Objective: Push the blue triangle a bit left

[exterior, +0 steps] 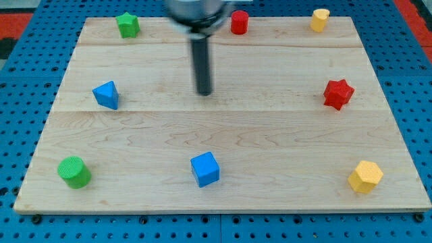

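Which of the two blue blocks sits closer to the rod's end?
The blue cube, toward the view's bottom from my tip; the blue triangle lies a little farther, at the view's left.

- A single camera looks down steeply from the 6 o'clock side, facing toward 12 o'clock.
- It sits near enough that the wooden tabletop (223,128) nearly fills the view, blue pegboard (412,88) showing around it.
- The arm's mount is cropped at 12 o'clock.

the rod's mount (194,12) is blurred and cut off by the view's top edge.
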{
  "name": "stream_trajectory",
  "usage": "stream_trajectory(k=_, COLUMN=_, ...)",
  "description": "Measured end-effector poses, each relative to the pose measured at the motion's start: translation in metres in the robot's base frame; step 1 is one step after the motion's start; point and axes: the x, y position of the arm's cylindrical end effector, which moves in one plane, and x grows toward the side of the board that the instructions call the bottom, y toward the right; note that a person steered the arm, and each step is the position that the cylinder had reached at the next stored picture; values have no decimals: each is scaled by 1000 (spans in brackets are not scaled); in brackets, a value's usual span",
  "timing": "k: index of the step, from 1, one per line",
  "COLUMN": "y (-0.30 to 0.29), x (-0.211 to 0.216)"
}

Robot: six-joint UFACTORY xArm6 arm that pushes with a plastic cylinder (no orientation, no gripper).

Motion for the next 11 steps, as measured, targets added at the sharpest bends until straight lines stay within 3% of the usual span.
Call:
stream_trajectory(k=1, y=39, x=-44)
stream_trajectory(k=2, y=122, x=-79)
stream_trajectory(k=3, y=243, x=-116)
stream_trajectory(k=4, y=291, x=-170)
stream_trajectory(k=5, y=287, x=-188)
stream_trajectory(k=7, y=171, x=-183)
stream_trajectory(k=9, y=136, x=-189)
stream_trajectory(k=10, y=117, x=-156)
stream_trajectory(k=11, y=97, x=-153)
